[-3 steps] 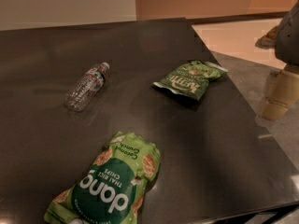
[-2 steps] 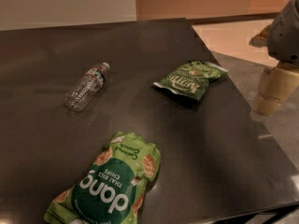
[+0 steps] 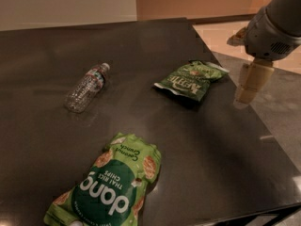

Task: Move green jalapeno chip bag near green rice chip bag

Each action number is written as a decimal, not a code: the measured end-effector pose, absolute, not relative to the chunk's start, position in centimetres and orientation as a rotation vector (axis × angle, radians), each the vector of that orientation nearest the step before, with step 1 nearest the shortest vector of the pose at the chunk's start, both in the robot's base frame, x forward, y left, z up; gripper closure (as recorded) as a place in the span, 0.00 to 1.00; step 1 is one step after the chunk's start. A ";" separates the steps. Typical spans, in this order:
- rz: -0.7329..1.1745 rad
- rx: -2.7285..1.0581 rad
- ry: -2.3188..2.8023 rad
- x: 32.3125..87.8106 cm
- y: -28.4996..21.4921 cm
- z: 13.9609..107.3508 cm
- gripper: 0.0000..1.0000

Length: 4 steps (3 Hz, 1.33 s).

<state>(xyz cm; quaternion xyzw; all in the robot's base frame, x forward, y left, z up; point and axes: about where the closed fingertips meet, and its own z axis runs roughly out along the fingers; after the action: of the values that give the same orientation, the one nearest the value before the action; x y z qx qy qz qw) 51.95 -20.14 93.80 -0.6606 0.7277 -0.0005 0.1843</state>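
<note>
jalapeno bag [image 3: 192, 79]: lies flat on the far right part of the tabletop [image 3: 211, 149], crinkled, pale lettering up, light end toward the right edge. Nothing touches it.
rice bag [image 3: 110, 187]: near front edge, left of centre, face up, its bottom cut off by the picture edge.
gap between the 2 bags: well apart, with bare tabletop between them. The jalapeno bag sits up and to the right of the rice bag.
gripper [image 3: 248, 86]: hangs at the right edge of the tabletop, just beside the jalapeno bag's right end, apart from it and holding nothing.
gripper state: fingers apart.
bottle [image 3: 87, 87]: clear plastic, on its side at far left, well away from both bags, not in the likely path.
done so far: by my reading, only the approach. The bag is not grasped and shows no sign of being lifted.
left to do: close the last bit onto the bag, grip, carry it toward the front left, set it down near the rice bag.
progress: early, roughly the 1st step of 4.
</note>
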 end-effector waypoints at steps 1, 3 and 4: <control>0.034 -1.939 1.983 55.4 -19.7 91.5 0.00; 0.157 -2.034 1.956 61.4 -19.1 86.6 0.00; 0.179 -2.058 1.969 63.5 -19.2 84.5 0.00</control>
<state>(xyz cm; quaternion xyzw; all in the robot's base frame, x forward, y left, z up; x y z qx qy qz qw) 63.52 -19.15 84.52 -0.7137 0.6827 0.0620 0.1435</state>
